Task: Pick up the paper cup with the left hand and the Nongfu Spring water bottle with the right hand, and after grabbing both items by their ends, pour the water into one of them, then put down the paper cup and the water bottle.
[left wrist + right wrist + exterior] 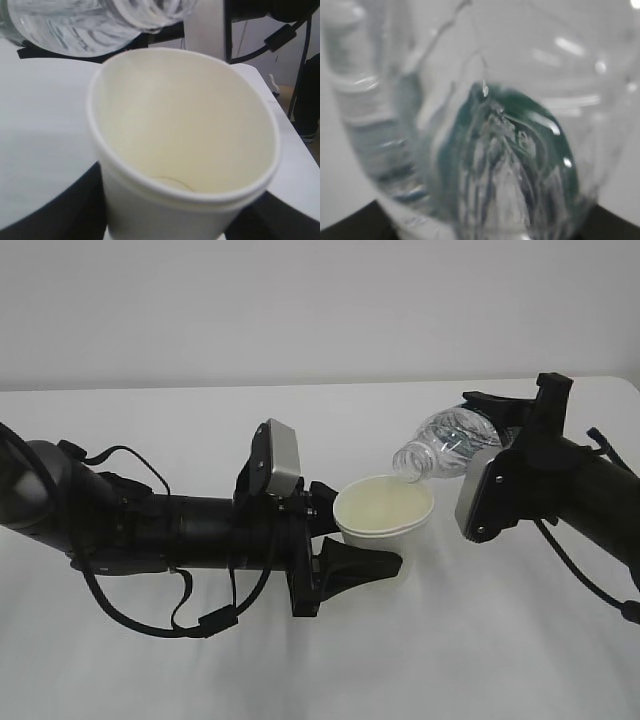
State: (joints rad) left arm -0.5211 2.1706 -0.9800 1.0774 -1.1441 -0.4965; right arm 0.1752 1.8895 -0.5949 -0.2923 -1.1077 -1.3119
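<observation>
My left gripper (345, 530) is shut on the lower part of the white paper cup (385, 510), which leans with its cream inside facing up and forward. In the left wrist view the cup (185, 130) fills the frame, with black fingers (45, 215) on either side. My right gripper (497, 440) is shut on the base end of the clear ribbed water bottle (445, 445). The bottle is tipped, and its open mouth sits just over the cup's far rim. Its neck shows above the cup as bottle (90, 25). The bottle (485, 140) fills the right wrist view. No stream of water shows.
Both arms hover over a white table (150, 670) with a plain white wall behind. The left wrist view shows the table's far right edge (295, 150), with black cables (280, 37) and floor beyond it.
</observation>
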